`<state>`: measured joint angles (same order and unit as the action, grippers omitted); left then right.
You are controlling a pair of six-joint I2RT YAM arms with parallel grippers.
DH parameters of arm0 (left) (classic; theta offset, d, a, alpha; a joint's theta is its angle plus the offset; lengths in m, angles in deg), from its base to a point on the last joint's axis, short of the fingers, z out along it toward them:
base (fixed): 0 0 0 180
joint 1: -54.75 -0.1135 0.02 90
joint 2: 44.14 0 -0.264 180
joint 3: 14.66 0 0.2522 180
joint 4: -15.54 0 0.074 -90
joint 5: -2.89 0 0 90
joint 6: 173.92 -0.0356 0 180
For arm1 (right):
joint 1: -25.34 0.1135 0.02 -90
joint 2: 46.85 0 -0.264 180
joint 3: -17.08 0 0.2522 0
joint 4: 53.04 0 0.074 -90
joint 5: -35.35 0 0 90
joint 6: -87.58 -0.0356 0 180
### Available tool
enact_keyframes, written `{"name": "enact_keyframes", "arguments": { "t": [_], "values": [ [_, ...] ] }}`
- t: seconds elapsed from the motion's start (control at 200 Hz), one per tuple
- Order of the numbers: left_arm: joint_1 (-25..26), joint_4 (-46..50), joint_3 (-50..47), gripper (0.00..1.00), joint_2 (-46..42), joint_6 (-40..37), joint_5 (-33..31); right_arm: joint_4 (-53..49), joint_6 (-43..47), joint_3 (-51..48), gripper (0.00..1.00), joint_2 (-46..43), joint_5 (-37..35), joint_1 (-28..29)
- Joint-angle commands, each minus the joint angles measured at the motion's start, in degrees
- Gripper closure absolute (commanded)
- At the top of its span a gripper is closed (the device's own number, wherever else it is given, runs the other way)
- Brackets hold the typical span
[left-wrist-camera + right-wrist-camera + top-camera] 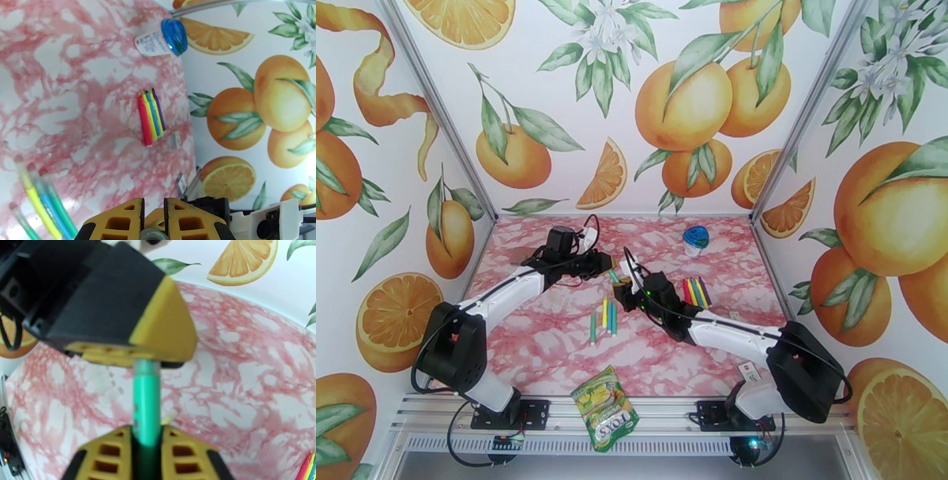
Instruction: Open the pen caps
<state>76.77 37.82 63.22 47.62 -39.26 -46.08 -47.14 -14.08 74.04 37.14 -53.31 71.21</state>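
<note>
**Two claws, one green pen: mid-pull on the cap, I reckon**

Pink marble-look tabletop (553,347), orange-print walls all round. Out in the middle of it both arms meet on a single green pen (146,398), held up off the surface between them.

The right gripper (146,433) is closed down on the lower part of the barrel. The left gripper (136,352) is pinched tight on the far end, and its own wrist view shows the pen's round end sitting between its yellow fingers (118,221). The paler stretch just under the left fingers looks like the cap (146,368), though I can't make out a seam.

So the step in hand looks like the pull itself. The cap doesn't look separated yet.

Next move, I'd guess: draw the two claws straight apart along the pen's line, no bending, and keep both grips firm so nothing slips.

Five pens (red, yellow, blue, yellow, purple) (695,292) lie side by side near the right arm, looking capped. A loose group of green, yellow and blue ones (604,316) lies nearer the arms; too blurry to judge their caps.
</note>
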Motion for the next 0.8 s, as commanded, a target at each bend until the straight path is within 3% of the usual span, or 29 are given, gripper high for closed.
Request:
{"name": "enact_keyframes", "arguments": {
  "t": [0.0,0.515,0.796],
  "values": [
    [-7.34,-9.96,0.91,1.0,-1.35,0.8,-11.79,-9.38,2.44,-3.52,1.0,-1.06,-0.53,1.03],
    [-9.44,-12.94,1.05,1.0,1.22,5.55,-10.77,-7.62,3.12,-5.07,1.0,-1.98,-2.79,1.37],
    [-9.36,5.52,4.98,1.0,-0.98,-10.58,-12.8,-9.69,-1.97,-3.43,1.0,-2.02,-4.35,-1.49]
  ]
}}
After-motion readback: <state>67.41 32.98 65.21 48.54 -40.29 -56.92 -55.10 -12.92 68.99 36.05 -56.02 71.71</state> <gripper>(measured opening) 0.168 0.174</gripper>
